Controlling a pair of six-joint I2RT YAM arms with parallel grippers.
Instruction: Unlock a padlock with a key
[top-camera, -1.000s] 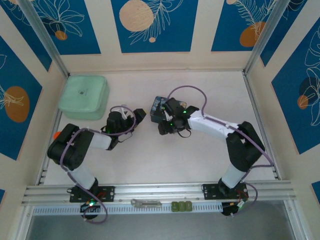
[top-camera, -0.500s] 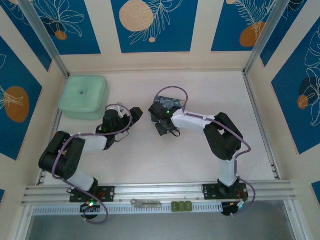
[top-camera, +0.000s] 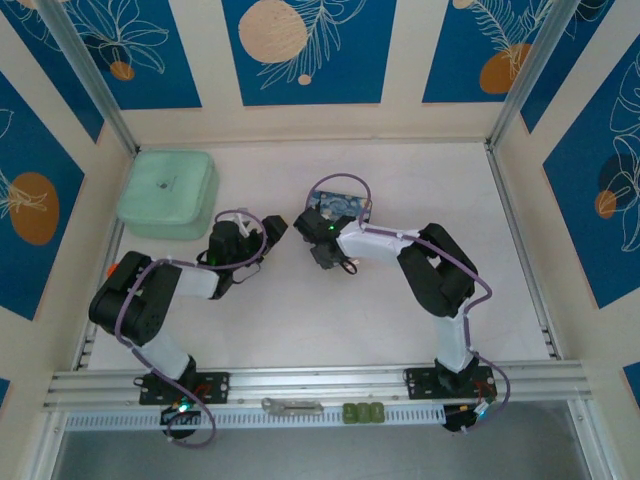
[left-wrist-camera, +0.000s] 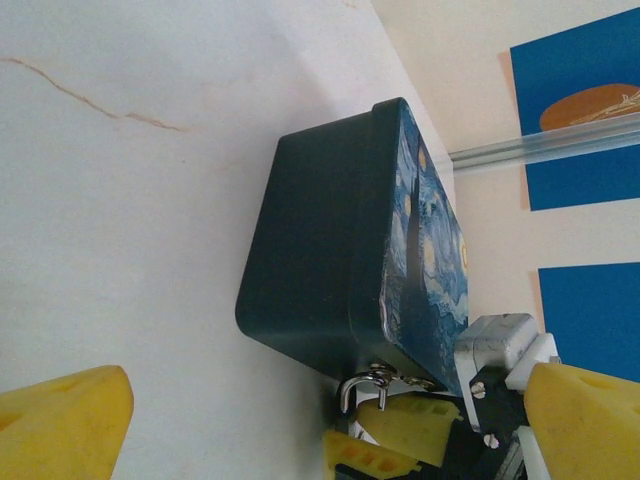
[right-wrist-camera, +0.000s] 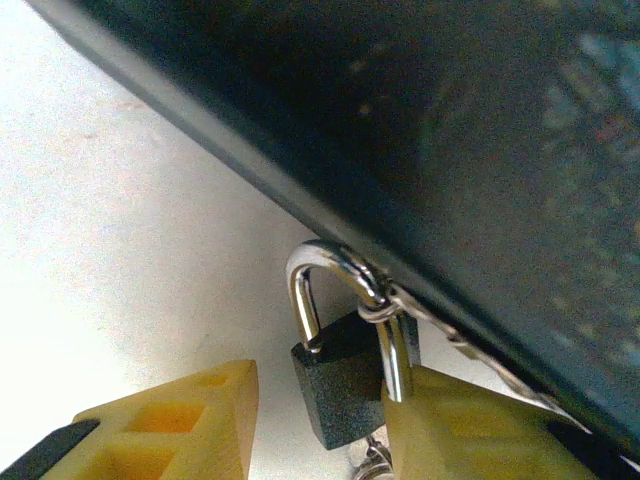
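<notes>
padlock (right-wrist-camera: 345, 385) sits hooked by its silver shackle to the edge of the starry tin (right-wrist-camera: 450, 150), between the right gripper's (right-wrist-camera: 325, 400) half-open yellow fingers, against one and clear of the other, while the left gripper (top-camera: 270, 230) gapes wide, empty.

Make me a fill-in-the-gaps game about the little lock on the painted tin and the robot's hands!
1. The tiny padlock has a dark body and a shiny ___ U-shaped shackle.
2. It hooks onto the blue-and-yellow starry-night rectangular tin, between the two ___ fingers of the right gripper.
3. The jaws of the left gripper stand wide ___.
4. The square plastic container at the table's far left is pale ___.

Missing words: silver, yellow, open, green.
</notes>
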